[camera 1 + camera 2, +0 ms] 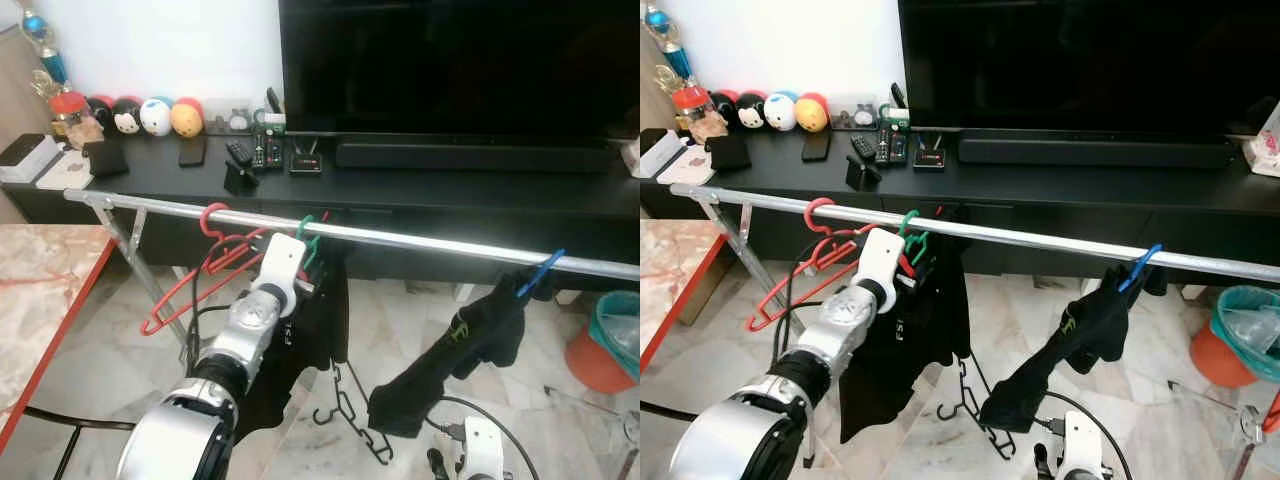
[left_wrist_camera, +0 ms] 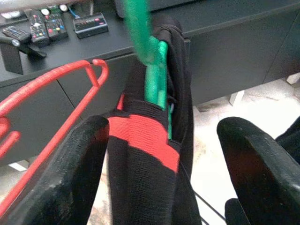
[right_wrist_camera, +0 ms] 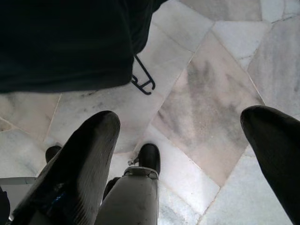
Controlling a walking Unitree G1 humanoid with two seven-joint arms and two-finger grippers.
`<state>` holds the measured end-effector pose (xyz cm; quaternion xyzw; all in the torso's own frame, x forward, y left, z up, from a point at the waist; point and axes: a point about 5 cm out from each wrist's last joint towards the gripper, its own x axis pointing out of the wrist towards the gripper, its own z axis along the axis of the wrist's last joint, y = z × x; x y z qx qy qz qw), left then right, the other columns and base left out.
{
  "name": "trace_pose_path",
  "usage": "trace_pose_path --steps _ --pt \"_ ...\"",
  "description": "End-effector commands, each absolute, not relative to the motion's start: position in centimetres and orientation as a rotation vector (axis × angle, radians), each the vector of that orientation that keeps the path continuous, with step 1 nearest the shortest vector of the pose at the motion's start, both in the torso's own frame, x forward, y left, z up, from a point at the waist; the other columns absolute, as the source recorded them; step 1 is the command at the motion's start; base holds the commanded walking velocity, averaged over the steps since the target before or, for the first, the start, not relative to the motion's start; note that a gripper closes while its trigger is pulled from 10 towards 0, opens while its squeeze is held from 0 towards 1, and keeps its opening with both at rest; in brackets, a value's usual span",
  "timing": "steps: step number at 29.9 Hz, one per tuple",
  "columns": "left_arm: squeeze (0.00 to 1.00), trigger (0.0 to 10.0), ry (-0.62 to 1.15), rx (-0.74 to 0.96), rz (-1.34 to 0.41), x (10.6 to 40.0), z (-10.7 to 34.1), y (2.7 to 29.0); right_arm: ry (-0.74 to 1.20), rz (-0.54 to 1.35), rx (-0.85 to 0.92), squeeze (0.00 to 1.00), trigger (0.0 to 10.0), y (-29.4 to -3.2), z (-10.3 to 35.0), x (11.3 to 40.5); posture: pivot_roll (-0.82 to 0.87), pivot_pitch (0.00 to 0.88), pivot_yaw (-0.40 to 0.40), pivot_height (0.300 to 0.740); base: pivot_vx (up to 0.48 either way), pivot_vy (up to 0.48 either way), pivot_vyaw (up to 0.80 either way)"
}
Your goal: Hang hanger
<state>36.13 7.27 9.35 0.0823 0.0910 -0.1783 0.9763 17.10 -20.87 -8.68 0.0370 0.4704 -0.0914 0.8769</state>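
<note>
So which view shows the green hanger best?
The left wrist view: the green hanger sits close between the open left hand fingers, carrying a black and red garment. Both eye views show only its small hook on the rail, partly behind the wrist.

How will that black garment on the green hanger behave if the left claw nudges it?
Probably floppy: the black garment drapes in soft folds from the green hanger. It would likely swing, since the hanger hooks loosely over the rail. The left claw, fingers open around it, may snag cloth rather than slide off.
</note>
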Motion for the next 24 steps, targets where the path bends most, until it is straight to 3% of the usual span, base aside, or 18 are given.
trace_pose_path --steps 1,24 --pt "0.0 0.0 0.181 0.187 -0.347 36.49 9.77 7.27 0.981 -0.205 0.082 0.0 10.0 -21.02 -8.72 16.95 -0.03 0.0 0.014 0.736 0.0 0.0 0.0" --pt "0.0 0.0 0.183 0.209 -0.368 36.41 9.51 6.8 0.98 -0.202 0.083 0.0 10.0 -20.96 -8.69 17.04 -0.03 0.0 0.016 0.736 0.0 0.0 0.0"
